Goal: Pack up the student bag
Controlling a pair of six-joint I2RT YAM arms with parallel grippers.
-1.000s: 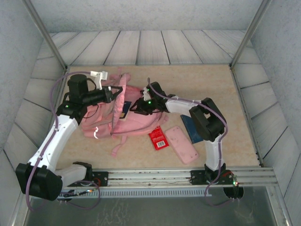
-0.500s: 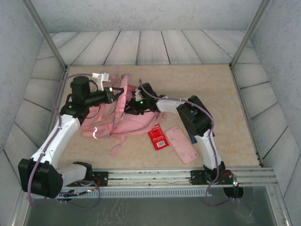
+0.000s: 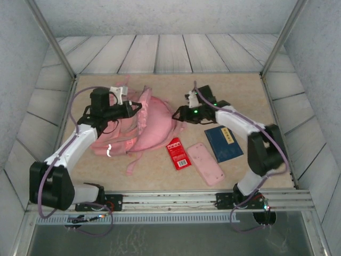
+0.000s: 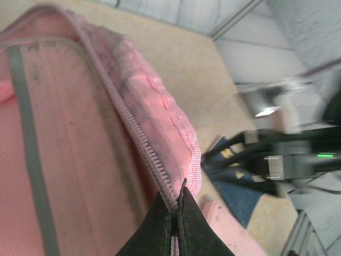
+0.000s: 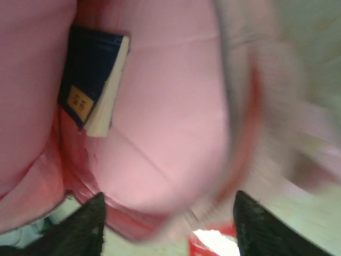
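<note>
Counted on bench point(image 3: 240, 96): one student bag point(image 3: 154, 122), left of centre; one red packet point(image 3: 178, 153), one pink pencil case point(image 3: 205, 163) and one blue book point(image 3: 224, 143) in a row to its near right, pencil case between the other two. At bag's zipper edge, left gripper point(image 4: 178, 208), jaws clamped together on the pink fabric; just right of bag, right gripper point(image 5: 168, 200), jaws apart with nothing between them. Inside bag's opening, second blue book point(image 5: 90, 80), pages and yellow label showing; two blue books in total.
</note>
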